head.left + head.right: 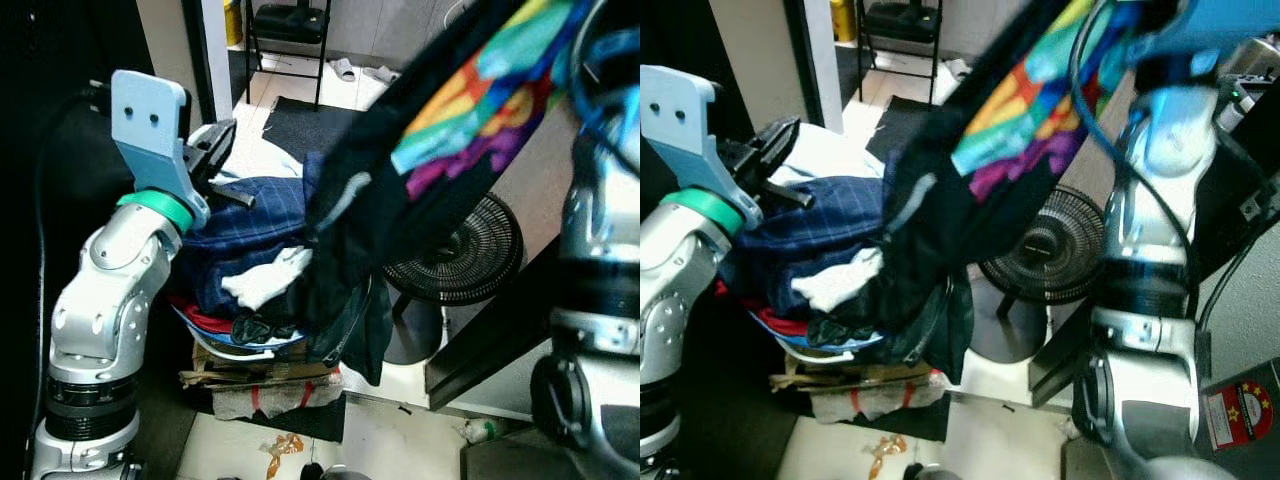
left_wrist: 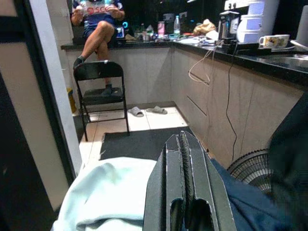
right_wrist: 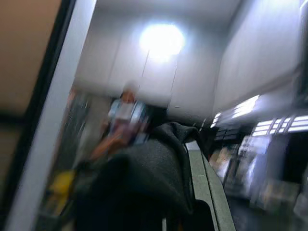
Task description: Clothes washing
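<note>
The right gripper (image 3: pixel 166 211) is pinching a black garment with a rainbow-coloured print (image 1: pixel 470 100), lifting it above the heaped laundry pile (image 1: pixel 255 265); the left gripper (image 2: pixel 183 159), fingers pressed together, is hovering over the pile's far edge.

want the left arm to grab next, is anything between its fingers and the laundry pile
Nothing visible is. The left gripper hangs just above the laundry pile, its fingers together, with the pale cloth and blue garment directly beneath.

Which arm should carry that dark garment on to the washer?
Right, probably. The right gripper has the dark garment lifted off the pile. The left gripper is shut and empty, hovering over the pile.
</note>
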`<state>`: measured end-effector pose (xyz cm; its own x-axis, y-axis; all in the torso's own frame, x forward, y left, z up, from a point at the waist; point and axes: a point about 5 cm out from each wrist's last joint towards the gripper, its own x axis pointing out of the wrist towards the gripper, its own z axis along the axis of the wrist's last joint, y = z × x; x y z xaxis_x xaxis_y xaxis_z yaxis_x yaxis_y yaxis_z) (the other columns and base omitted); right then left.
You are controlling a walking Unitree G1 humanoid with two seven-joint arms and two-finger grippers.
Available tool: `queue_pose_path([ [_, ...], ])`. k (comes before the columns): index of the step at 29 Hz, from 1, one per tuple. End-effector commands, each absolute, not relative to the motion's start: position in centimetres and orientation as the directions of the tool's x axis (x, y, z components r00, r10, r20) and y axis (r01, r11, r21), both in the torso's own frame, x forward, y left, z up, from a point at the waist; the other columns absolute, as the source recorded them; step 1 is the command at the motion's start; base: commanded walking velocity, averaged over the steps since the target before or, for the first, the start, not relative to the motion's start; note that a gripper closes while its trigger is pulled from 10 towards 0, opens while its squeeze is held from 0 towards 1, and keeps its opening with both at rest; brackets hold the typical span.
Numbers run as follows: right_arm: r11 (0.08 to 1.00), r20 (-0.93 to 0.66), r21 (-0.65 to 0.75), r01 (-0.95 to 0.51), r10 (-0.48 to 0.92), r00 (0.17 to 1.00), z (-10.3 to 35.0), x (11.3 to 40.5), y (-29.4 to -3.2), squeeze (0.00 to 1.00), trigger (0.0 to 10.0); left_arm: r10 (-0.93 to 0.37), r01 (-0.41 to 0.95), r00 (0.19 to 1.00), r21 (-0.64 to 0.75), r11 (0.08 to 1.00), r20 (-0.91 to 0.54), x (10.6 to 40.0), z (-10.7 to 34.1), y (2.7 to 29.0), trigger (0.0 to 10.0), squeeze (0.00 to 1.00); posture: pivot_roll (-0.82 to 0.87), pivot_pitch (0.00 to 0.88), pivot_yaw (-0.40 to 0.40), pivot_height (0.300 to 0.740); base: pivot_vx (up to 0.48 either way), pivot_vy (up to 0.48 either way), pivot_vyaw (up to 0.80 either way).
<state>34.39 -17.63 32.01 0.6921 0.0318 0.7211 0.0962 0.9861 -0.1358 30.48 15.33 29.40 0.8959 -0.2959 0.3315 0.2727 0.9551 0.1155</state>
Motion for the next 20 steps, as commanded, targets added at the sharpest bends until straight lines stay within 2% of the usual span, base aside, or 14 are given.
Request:
queue_pose_path([
  [1, 0.986, 0.698, -0.151, 0.078, 0.05, 0.715, 31.2, 34.4, -16.8, 0.0, 10.0, -0.302, 0.279, 0.901, 0.118, 0.953, 0.31, 30.6, 29.1, 15.1, 10.0, 0.0, 0.05, 0.048, -0.01, 0.74, 0.0, 0.0, 0.0],
  [5, 0.988, 0.664, -0.145, 0.051, 0.059, 0.745, 29.4, 34.2, -15.5, 0.0, 10.0, -0.298, 0.275, 0.904, 0.116, 0.954, 0.308, 30.4, 29.2, 15.1, 10.0, 0.0, 0.06, 0.053, -0.007, 0.74, 0.0, 0.0, 0.0],
  [16, 0.992, 0.69, -0.109, 0.065, 0.028, 0.723, 30.8, 34.0, -15.7, 0.0, 10.0, -0.261, 0.235, 0.897, 0.115, 0.965, 0.356, 30.6, 30.1, 14.8, 10.0, 0.0, 0.05, 0.055, -0.016, 0.74, 0.0, 0.0, 0.0],
  [20, 0.995, 0.659, -0.083, 0.05, 0.017, 0.752, 30.2, 34.1, -15.4, 0.0, 10.0, -0.259, 0.233, 0.896, 0.113, 0.966, 0.361, 30.7, 30.2, 14.6, 10.0, 0.0, 0.05, 0.054, -0.016, 0.74, 0.0, 0.0, -0.2],
])
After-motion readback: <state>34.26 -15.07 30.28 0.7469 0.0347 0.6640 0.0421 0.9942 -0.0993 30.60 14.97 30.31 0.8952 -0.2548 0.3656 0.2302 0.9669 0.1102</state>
